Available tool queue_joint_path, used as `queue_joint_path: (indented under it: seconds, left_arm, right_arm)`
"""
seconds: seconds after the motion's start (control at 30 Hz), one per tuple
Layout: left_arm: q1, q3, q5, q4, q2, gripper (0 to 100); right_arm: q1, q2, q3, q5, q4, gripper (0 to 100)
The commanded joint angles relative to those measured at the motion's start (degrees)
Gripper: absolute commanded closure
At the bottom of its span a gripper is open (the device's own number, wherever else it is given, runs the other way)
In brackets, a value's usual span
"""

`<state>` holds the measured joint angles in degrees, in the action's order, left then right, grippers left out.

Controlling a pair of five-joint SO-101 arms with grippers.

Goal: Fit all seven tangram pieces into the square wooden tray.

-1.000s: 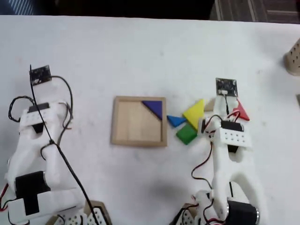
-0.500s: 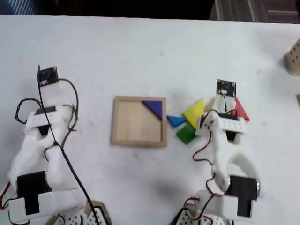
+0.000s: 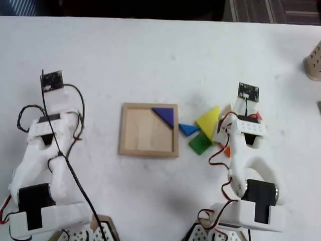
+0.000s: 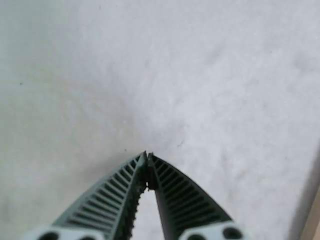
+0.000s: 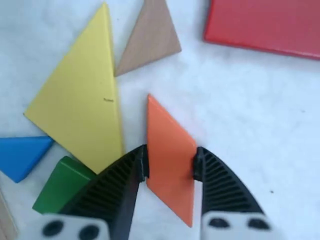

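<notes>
The square wooden tray (image 3: 131, 131) lies mid-table with a dark blue triangle (image 3: 164, 116) in its far right corner. To its right lie a light blue triangle (image 3: 188, 129), a yellow triangle (image 3: 208, 120), a green square (image 3: 199, 143), a tan triangle (image 5: 150, 37) and a red piece (image 5: 265, 22). My right gripper (image 5: 170, 161) is shut on an orange parallelogram (image 5: 167, 132), one finger against each long edge, beside the yellow triangle (image 5: 80, 105). In the high view a corner of the orange parallelogram (image 3: 226, 150) peeks out by the right arm (image 3: 247, 131). My left gripper (image 4: 148, 158) is shut with nothing in it over bare table, left of the tray.
A tan perforated object (image 3: 314, 63) stands at the table's far right edge. Loose cables hang along the left arm (image 3: 47, 131). Bare white table (image 3: 150, 60) stretches behind the tray and pieces.
The right arm has shifted slightly right, and the orange piece now shows beside it. The left arm shifted a little right early on, then held.
</notes>
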<state>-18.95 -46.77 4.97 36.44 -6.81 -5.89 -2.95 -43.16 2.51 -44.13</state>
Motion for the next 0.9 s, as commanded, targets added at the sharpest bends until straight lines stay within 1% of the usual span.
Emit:
queue_joint_path:
  seconds: [0.0, 0.1, 0.2, 0.3, 0.47, 0.73, 0.87]
  left_arm:
    - [0.9, 0.4, -0.2, -1.1, -2.9, 98]
    - [0.9, 0.4, -0.2, -1.1, -2.9, 98]
    - [0.9, 0.4, -0.2, -1.1, -2.9, 98]
    - [0.7, 0.4, -0.2, -1.1, -3.0, 98]
    - [0.6, 0.4, -0.2, -1.1, -3.0, 98]
    - [0.6, 0.4, -0.2, -1.1, -3.0, 98]
    - [0.6, 0.4, -0.2, -1.1, -3.0, 98]
  right_arm:
    - [-0.2, -0.4, 2.4, 0.4, -0.2, 93.0]
    - [-1.5, -0.4, 2.5, 0.3, -0.3, 93.7]
    - [-3.8, -0.5, 3.6, 0.3, -0.2, 97.8]
    - [-5.4, -0.5, 4.2, 0.3, -0.2, 98.1]
    - [-5.8, -3.6, 4.3, 0.3, -0.3, 98.1]
    - [-6.6, -11.2, 4.3, 0.3, -4.4, 98.1]
    - [-4.2, -16.4, 4.4, 0.3, -7.1, 98.1]
